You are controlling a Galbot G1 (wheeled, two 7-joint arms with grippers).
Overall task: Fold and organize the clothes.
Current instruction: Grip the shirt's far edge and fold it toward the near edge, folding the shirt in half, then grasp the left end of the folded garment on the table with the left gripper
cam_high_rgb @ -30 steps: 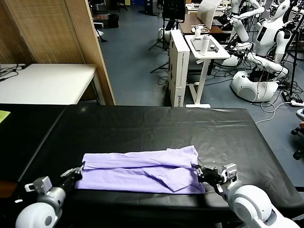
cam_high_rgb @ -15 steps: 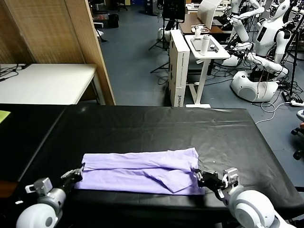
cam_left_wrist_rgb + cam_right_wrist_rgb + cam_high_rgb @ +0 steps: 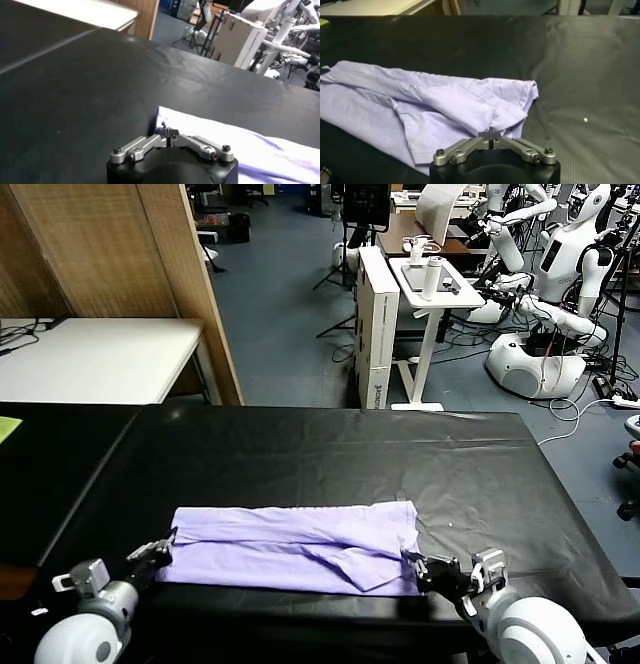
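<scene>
The clothes are one light lavender T-shirt (image 3: 290,544), folded into a long band across the near part of the black table cover (image 3: 300,449). My left gripper (image 3: 163,546) is at the band's left end, its jaws starting to open at the near corner of the shirt (image 3: 240,145). In the left wrist view the left gripper (image 3: 168,133) shows a bit of fabric at its tips. My right gripper (image 3: 414,562) is at the right end, jaws starting to open at a raised fold of the shirt (image 3: 445,100). The right wrist view has the right gripper (image 3: 490,135) with cloth bunched just above its tips.
The table's front edge (image 3: 300,596) lies just below the shirt. A white table (image 3: 100,359) and a wooden panel (image 3: 190,284) stand at the back left. Beyond the table are a white stand (image 3: 430,284) and other robots (image 3: 560,284).
My right gripper has drawn back a little toward the front edge. The shirt's right end has shifted a little with the right gripper.
</scene>
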